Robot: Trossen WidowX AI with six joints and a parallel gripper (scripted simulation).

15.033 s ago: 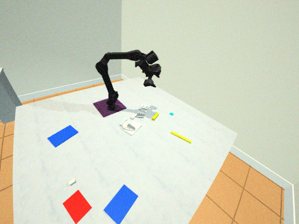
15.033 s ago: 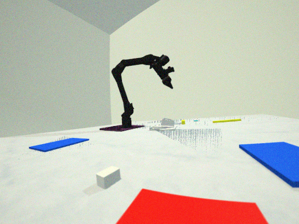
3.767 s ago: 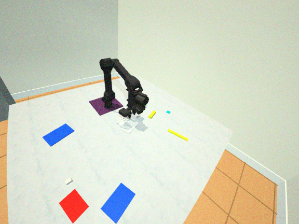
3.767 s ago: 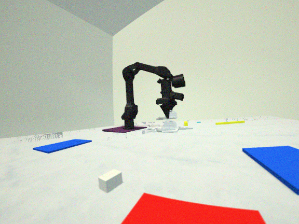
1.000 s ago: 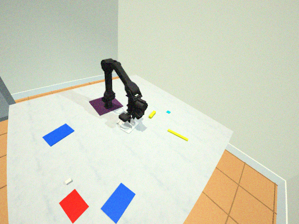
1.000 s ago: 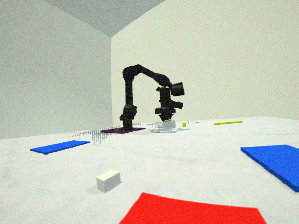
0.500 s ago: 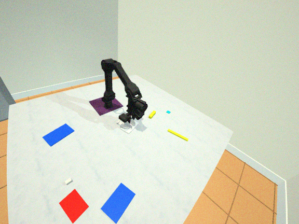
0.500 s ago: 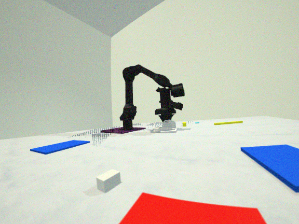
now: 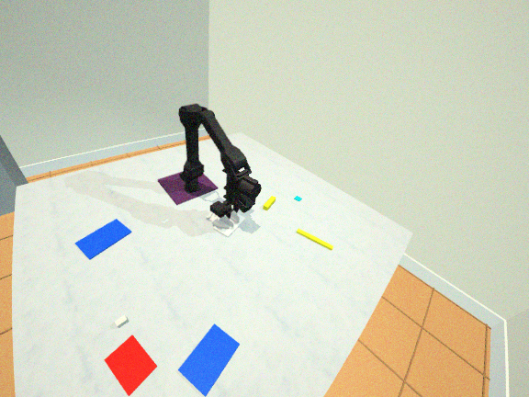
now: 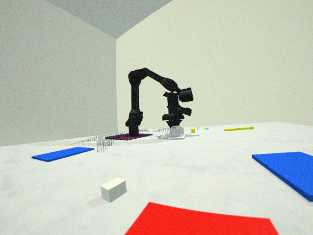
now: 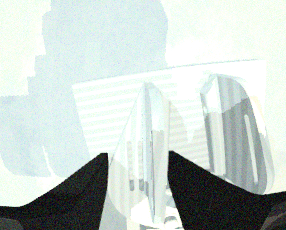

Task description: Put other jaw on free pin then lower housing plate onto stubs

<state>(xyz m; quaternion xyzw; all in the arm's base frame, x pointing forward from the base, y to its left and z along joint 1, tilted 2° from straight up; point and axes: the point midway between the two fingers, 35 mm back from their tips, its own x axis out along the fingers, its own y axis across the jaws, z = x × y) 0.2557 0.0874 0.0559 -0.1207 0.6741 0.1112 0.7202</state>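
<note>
My gripper (image 9: 226, 214) (image 10: 174, 127) (image 11: 137, 159) is shut on a pale, glossy jaw (image 11: 131, 167), which stands upright between the black fingertips in the wrist view. The other jaw (image 11: 234, 132) stands to its right, over the white base plate (image 11: 95, 107) (image 9: 228, 233). The fingers are low over that plate. In the exterior view the jaws overlap as one pale rounded shape (image 10: 176, 131) just below the fingertips. The pins, the gear teeth and the held jaw's lower end are hidden or washed out. I cannot make out the housing plate for certain; a faint white outline (image 9: 212, 197) shows beside the arm.
A purple mat (image 9: 176, 195) (image 10: 118, 138) lies under the arm's base. A yellow block (image 9: 269, 203), a yellow bar (image 9: 314, 239) and a small cyan tile (image 9: 298, 198) lie beyond the gripper. Two blue plates (image 9: 103, 239) (image 9: 208, 359), a red plate (image 9: 130, 365) and a white block (image 10: 113, 190) lie farther off.
</note>
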